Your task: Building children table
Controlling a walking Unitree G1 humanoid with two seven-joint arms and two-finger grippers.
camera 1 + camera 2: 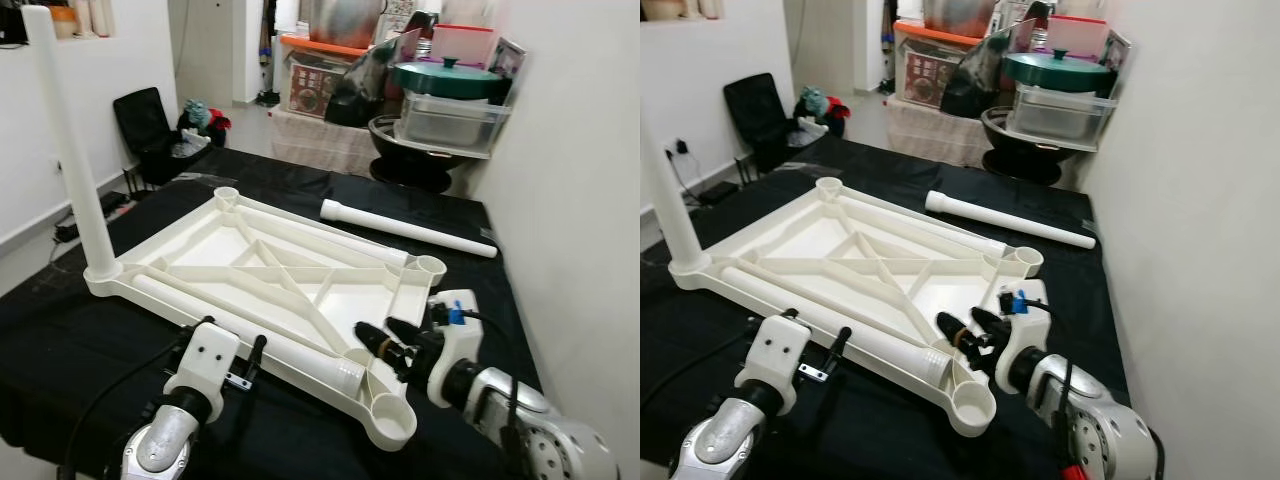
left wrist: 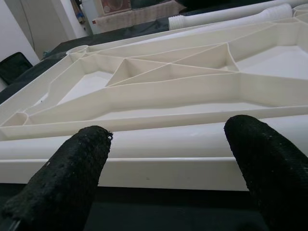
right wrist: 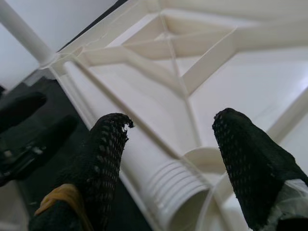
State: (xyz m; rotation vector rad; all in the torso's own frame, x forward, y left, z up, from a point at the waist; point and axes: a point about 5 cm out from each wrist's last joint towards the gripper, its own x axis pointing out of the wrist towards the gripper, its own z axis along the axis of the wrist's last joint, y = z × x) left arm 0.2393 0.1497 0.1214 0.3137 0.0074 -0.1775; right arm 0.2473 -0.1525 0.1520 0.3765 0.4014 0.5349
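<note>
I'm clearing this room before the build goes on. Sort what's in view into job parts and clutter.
Job parts:
- white tabletop, lying upside down
- leg standing upright in its corner socket
- loose leg lying along the near edge
- loose leg on the black cloth
- left gripper, right gripper, both open

Clutter:
- black chair
- green-lidded pot
- storage boxes

Upright leg (image 1: 68, 150) blocks the near-left corner; black cloth (image 1: 60, 340) (bare) offers passage beside the tabletop (image 1: 290, 275).
</note>
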